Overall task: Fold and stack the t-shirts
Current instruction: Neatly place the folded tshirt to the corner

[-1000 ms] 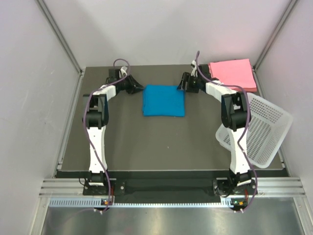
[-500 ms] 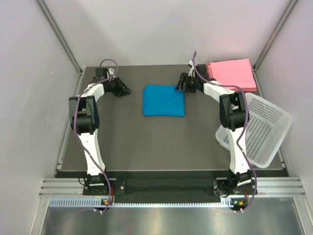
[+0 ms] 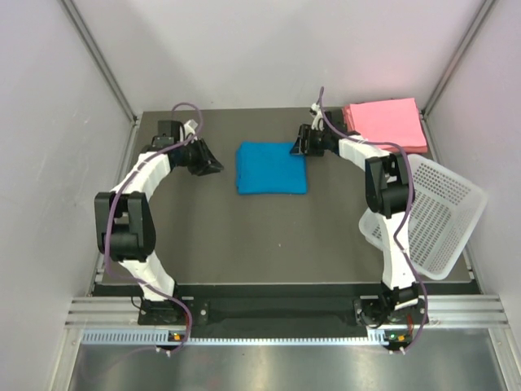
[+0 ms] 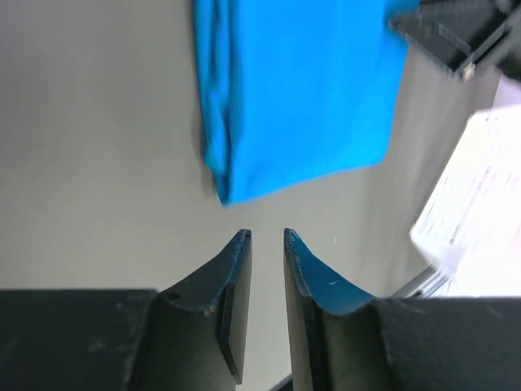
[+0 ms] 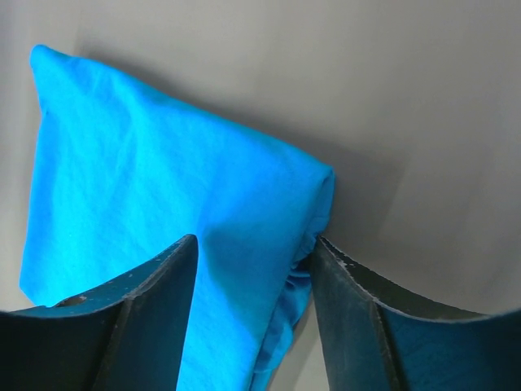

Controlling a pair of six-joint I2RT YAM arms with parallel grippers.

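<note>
My right gripper (image 5: 252, 244) is spread around the far right corner of the blue t-shirt (image 3: 272, 168); left gripper (image 4: 266, 236), pinched together, sits near its left edge.

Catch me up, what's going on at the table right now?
The blue shirt lies folded flat on the table. The right gripper is at the shirt's far right corner, fingers apart with the cloth's corner between them, not clamped. The left gripper hangs just left of the shirt, fingers nearly together and empty. The folded pink shirts sit at the far right corner, and the white basket is nearer, at the right edge.
</note>
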